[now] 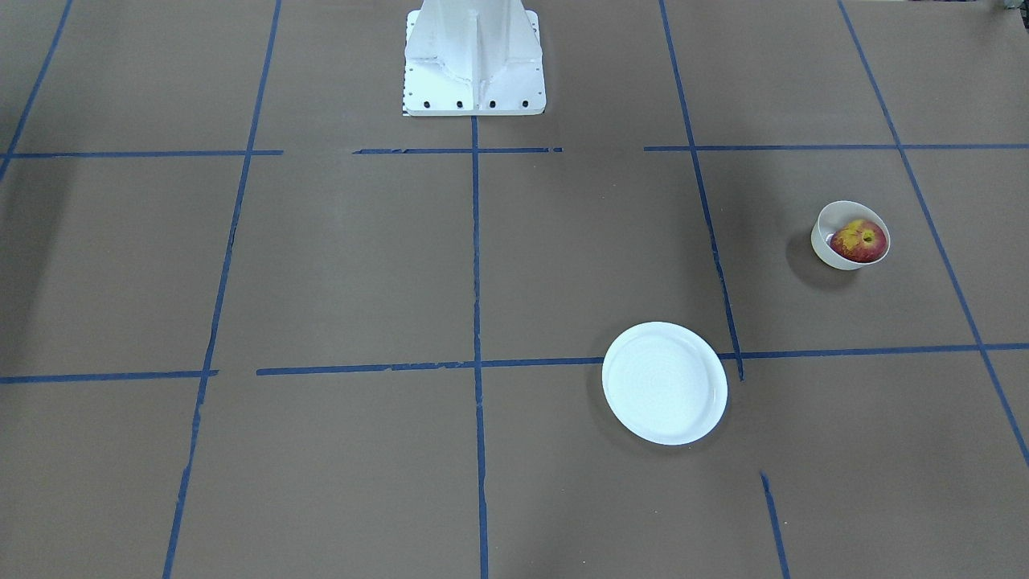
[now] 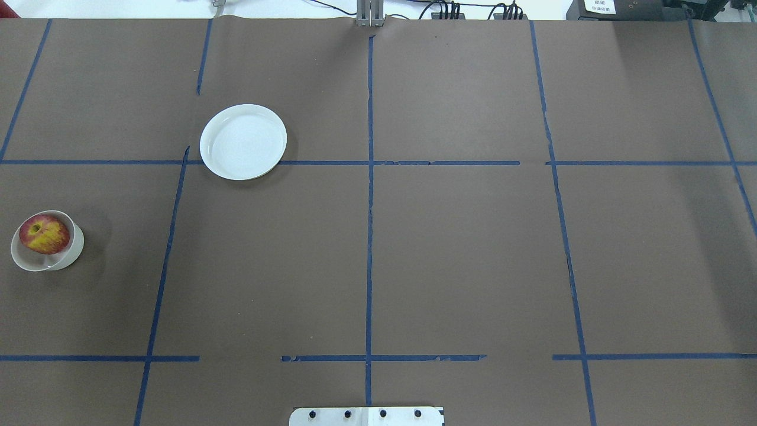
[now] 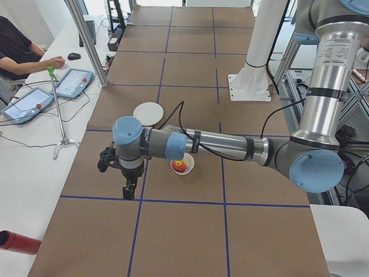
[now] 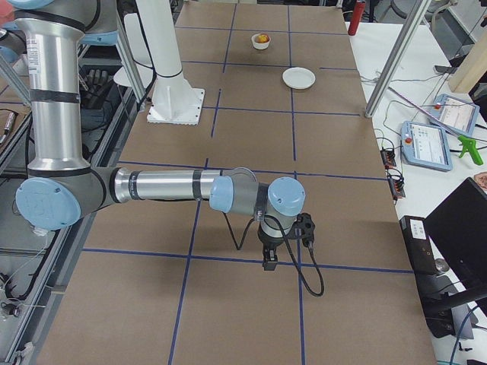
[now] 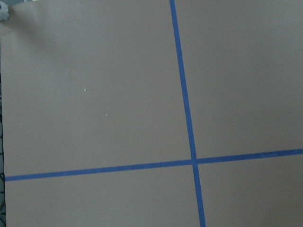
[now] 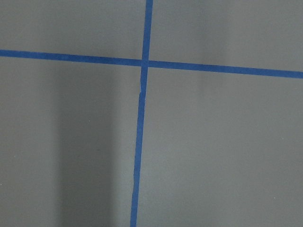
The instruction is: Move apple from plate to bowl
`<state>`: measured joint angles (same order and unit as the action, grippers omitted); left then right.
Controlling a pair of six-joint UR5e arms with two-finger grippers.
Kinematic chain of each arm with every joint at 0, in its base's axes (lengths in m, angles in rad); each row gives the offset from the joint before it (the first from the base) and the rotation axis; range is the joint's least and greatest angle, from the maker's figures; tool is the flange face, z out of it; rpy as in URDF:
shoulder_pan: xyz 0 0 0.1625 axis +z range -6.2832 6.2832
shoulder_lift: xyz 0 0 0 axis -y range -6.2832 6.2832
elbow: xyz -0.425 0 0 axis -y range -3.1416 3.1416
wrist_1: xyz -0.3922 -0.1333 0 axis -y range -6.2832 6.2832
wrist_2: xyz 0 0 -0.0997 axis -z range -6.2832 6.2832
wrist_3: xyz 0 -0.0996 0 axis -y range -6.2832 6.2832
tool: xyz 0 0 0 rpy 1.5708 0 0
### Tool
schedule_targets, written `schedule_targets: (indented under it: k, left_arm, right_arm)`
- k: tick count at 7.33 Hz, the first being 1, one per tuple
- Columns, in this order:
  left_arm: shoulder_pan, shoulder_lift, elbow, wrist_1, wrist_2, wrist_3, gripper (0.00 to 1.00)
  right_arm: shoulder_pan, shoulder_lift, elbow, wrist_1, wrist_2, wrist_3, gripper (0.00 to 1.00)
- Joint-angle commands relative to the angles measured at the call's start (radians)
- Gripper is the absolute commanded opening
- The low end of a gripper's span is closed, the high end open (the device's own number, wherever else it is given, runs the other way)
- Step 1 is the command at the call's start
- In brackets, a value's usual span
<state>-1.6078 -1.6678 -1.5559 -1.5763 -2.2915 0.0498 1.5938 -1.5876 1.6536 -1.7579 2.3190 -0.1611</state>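
Observation:
The red and yellow apple (image 1: 858, 240) lies inside the small cream-white bowl (image 1: 821, 245). In the overhead view the apple (image 2: 44, 234) and bowl (image 2: 75, 247) are at the far left. The flat white plate (image 1: 664, 383) stands bare, apart from the bowl, as the overhead view (image 2: 243, 141) also shows. My left gripper (image 3: 128, 190) shows only in the exterior left view, hanging well above the table beside the bowl (image 3: 188, 168). My right gripper (image 4: 268, 258) shows only in the exterior right view, far from the bowl (image 4: 261, 39). I cannot tell if either is open or shut. Both wrist views show only the table.
The brown table is marked with blue tape lines (image 2: 369, 236). The white robot pedestal (image 1: 474, 56) stands at the table's robot side. A side bench holds tablets (image 3: 72, 82) and a seated operator (image 3: 17, 49). A red cylinder (image 3: 17, 242) lies off the table's edge.

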Motion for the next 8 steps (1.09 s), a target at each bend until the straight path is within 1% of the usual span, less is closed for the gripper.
schedule_targets:
  k: [1,2,8]
  left_arm:
    - [-0.004,0.132,-0.041,-0.001,-0.048,0.007,1.00]
    - [-0.006,0.155,-0.070,0.002,-0.046,0.005,1.00]
    - [-0.004,0.163,-0.052,0.004,-0.046,0.007,1.00]
  right_arm:
    - [0.000,0.000,0.000,0.000,0.000,0.000,1.00]
    - [0.000,0.000,0.000,0.000,0.000,0.000,1.00]
    - [0.000,0.000,0.000,0.000,0.000,0.000,1.00]
